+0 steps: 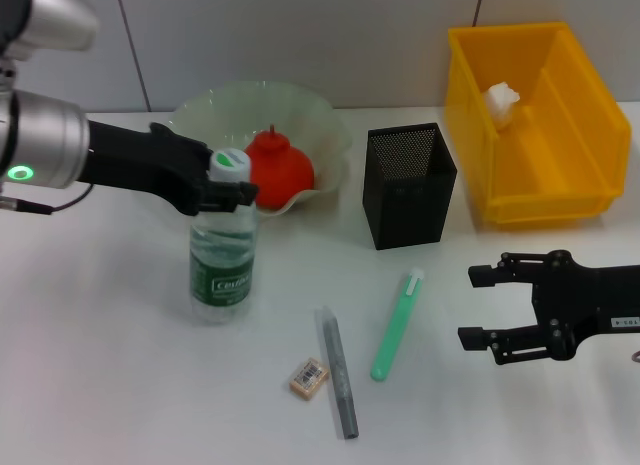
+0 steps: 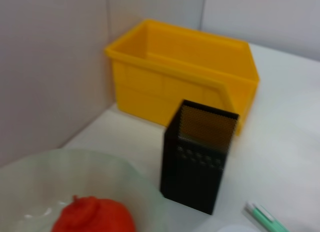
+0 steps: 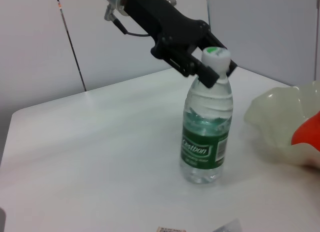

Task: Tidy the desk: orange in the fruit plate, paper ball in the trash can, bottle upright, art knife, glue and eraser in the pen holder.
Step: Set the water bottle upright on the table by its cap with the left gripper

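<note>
— white table (image 1: 120, 385) against a pale wall; why is the left gripper (image 1: 228, 192) up at the bottle's neck?
— its fingers (image 3: 197, 72) are clenched just under the cap, keeping the bottle (image 1: 222, 260) upright while its base sits on the table.
— and the right gripper (image 1: 492, 306)?
— fingers spread, grasping nothing; the green glue stick (image 1: 397, 325), grey art knife (image 1: 338, 373) and eraser (image 1: 309, 377) lie just beyond them, not yet in the pen holder (image 1: 409, 186).
— the rest?
— orange (image 1: 279, 164) in the fruit plate (image 1: 330, 125), paper ball (image 1: 501, 99) in the trash can (image 1: 590, 155).

My left arm (image 1: 45, 150) is shiny silver with a little green light. Both my hands are black metal: left hand (image 1: 225, 193), right hand (image 1: 480, 307).
</note>
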`<state>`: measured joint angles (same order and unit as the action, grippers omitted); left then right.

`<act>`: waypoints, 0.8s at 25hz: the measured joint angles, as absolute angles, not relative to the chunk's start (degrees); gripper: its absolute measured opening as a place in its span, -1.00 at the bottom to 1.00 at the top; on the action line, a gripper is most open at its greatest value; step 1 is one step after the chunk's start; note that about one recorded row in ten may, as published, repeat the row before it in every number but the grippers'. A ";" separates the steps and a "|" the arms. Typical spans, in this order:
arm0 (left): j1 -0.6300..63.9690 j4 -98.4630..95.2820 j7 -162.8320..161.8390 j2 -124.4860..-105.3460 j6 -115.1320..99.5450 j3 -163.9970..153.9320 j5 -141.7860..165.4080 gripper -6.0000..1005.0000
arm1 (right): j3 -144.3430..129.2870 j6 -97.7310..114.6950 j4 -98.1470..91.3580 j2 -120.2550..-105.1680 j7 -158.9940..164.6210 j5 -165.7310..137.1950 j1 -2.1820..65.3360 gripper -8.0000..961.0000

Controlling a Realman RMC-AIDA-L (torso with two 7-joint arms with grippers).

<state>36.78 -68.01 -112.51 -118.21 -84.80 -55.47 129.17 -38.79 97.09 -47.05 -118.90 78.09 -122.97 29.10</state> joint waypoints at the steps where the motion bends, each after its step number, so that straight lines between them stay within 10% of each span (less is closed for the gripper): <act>1: 36.78 -68.01 -112.51 -118.21 -84.80 -55.47 129.17 -0.12 | -38.79 97.09 -47.05 -118.90 78.09 -122.97 29.10 0.72; 20: 26.72 -69.54 -106.96 -118.23 -79.04 -51.50 117.58 -0.12 | -38.67 95.23 -42.65 -119.00 74.53 -120.76 27.55 0.72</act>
<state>26.72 -69.54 -106.96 -118.23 -79.04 -51.50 117.58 -38.67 95.23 -42.65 -119.00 74.53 -120.76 27.55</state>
